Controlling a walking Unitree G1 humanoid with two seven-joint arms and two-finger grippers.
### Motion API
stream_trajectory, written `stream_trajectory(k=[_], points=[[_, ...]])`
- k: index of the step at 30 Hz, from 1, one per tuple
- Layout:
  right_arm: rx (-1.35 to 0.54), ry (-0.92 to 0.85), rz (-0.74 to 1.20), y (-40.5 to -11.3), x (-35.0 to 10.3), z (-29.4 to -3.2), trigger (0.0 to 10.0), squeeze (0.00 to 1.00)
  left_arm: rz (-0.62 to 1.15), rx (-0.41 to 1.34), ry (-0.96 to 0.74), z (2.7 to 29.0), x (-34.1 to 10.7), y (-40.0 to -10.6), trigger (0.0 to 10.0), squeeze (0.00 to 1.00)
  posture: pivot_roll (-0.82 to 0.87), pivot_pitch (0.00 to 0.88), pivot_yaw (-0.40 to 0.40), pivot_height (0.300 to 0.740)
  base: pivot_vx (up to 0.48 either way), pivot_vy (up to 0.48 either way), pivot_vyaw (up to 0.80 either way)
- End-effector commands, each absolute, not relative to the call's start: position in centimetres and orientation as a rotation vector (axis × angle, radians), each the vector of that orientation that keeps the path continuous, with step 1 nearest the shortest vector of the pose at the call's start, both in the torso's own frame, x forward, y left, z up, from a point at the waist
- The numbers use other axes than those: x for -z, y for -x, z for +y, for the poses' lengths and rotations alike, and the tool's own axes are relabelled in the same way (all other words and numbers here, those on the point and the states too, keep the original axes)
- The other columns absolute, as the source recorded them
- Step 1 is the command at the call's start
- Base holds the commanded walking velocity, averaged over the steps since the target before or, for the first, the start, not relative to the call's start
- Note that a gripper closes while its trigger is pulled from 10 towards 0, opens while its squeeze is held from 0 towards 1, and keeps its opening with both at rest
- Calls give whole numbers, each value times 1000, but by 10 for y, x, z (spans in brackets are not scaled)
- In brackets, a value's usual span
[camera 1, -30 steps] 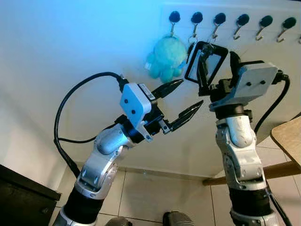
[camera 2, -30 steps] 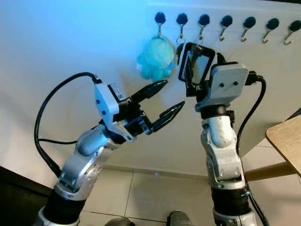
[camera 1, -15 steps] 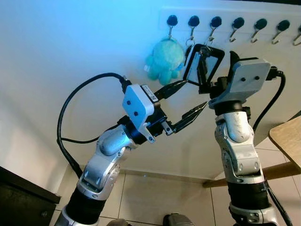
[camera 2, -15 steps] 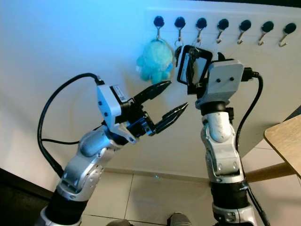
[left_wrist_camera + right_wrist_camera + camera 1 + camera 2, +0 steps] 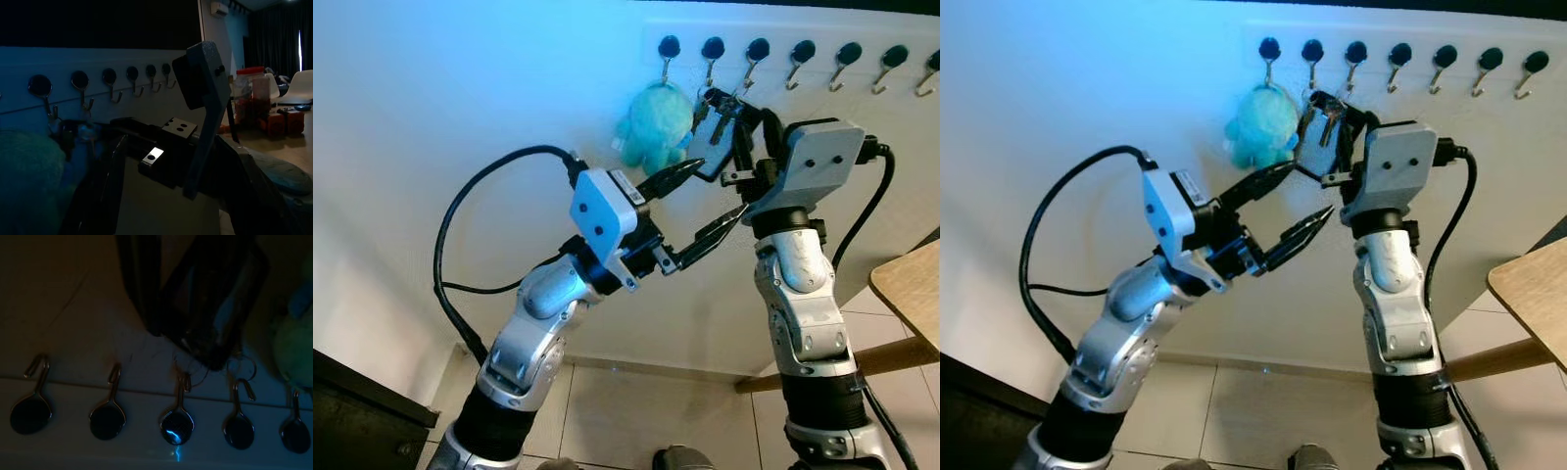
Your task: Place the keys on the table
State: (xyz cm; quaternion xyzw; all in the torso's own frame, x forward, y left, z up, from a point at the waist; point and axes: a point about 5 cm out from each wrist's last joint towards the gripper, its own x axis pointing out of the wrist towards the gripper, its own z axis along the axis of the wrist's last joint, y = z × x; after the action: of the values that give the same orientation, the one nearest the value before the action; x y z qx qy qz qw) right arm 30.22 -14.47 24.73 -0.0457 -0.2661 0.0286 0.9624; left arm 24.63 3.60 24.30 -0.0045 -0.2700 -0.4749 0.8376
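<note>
The keys (image 5: 720,106) hang on a wall hook beside a teal plush keychain (image 5: 656,122), and a black-framed tag (image 5: 215,298) dangles from their ring. My right gripper (image 5: 752,125) is raised to the hooks and partly open at the keys' tag, which sits tilted with its face showing. Just below and left of it, my left gripper (image 5: 722,186) stands open and holds nothing. A corner of the wooden table (image 5: 913,292) shows at the right edge, lower than both grippers.
A white rail of black-knobbed hooks (image 5: 842,54) runs along the wall, with several bare hooks to the right. Dark furniture (image 5: 362,416) stands at lower left on a tiled floor (image 5: 626,397). In the left wrist view, red-lidded jars (image 5: 252,93) stand on a tabletop.
The right gripper has narrowed around the tag, and the tag has shifted and turned a little. The left gripper has crept up towards it.
</note>
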Motion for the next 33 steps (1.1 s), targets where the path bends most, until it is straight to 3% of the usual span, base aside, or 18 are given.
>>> stream_trajectory(k=[1, 14, 29, 30, 31, 32, 33], points=[[-62, 78, -533, -304, -246, -145, 0, 0, -559, 1000, -2, 33, -241, -249, 10000, 0, 40, 90, 9, 740, 0, 0, 0], [-72, 60, -589, -300, -265, -151, 0, 0, -521, 948, -35, 41, -237, -258, 10000, 0, 36, 118, 13, 740, 0, 0, 0], [-175, -18, -684, -287, -296, -131, 0, 0, -516, 953, -36, 40, -237, -258, 10000, 0, 30, 135, 17, 740, 0, 0, 0], [-176, -15, -673, -288, -292, -131, 314, 0, -516, 953, -36, 40, -237, -258, 10000, 0, 30, 135, 17, 740, 0, 0, 0], [-176, -9, -660, -288, -289, -131, 2118, 0, -515, 954, -38, 40, -236, -258, 10000, 0, 30, 135, 17, 740, 0, 0, 0], [-173, -4, -650, -289, -286, -132, 8471, 1000, -517, 958, -44, 39, -236, -257, 10000, 0, 34, 136, 15, 740, 0, 0, 0], [-173, -4, -650, -289, -286, -132, 8471, 1000, -517, 958, -44, 39, -236, -257, 10000, 0, 34, 136, 15, 740, 0, 0, 0]])
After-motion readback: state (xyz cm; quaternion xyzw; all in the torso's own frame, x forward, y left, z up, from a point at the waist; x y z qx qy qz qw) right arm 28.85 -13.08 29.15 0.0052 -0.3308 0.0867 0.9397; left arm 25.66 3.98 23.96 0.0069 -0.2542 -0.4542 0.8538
